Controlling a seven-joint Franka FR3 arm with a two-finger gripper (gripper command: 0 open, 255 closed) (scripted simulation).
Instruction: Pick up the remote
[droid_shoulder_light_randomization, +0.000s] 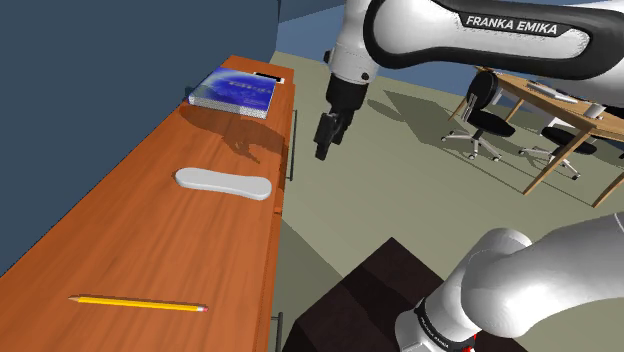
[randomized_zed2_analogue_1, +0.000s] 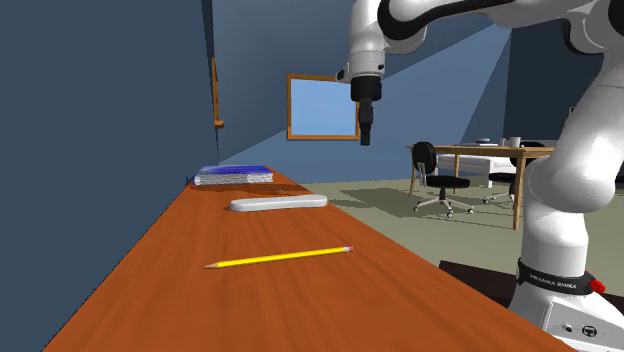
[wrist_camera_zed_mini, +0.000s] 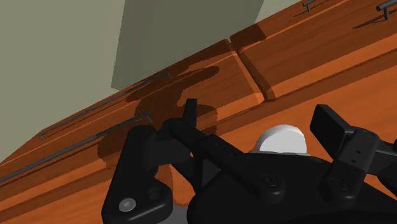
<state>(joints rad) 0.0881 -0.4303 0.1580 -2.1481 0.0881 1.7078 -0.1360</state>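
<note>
Yellow pencil (randomized_zed2_analogue_1: 280, 257) lies nearest; beyond, pale grey oblong remote (randomized_zed2_analogue_1: 278, 203) looks light, stiff, best pinched across its middle; claw (randomized_zed2_analogue_1: 366, 140) state unclear

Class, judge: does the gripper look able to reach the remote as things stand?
Probably yes: the gripper hovers in open air by the counter, and the remote lies uncovered, apart from book and pencil.

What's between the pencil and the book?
The pale grey remote, flat on the wooden counter, seen in the shoulder view between pencil and book.
</note>
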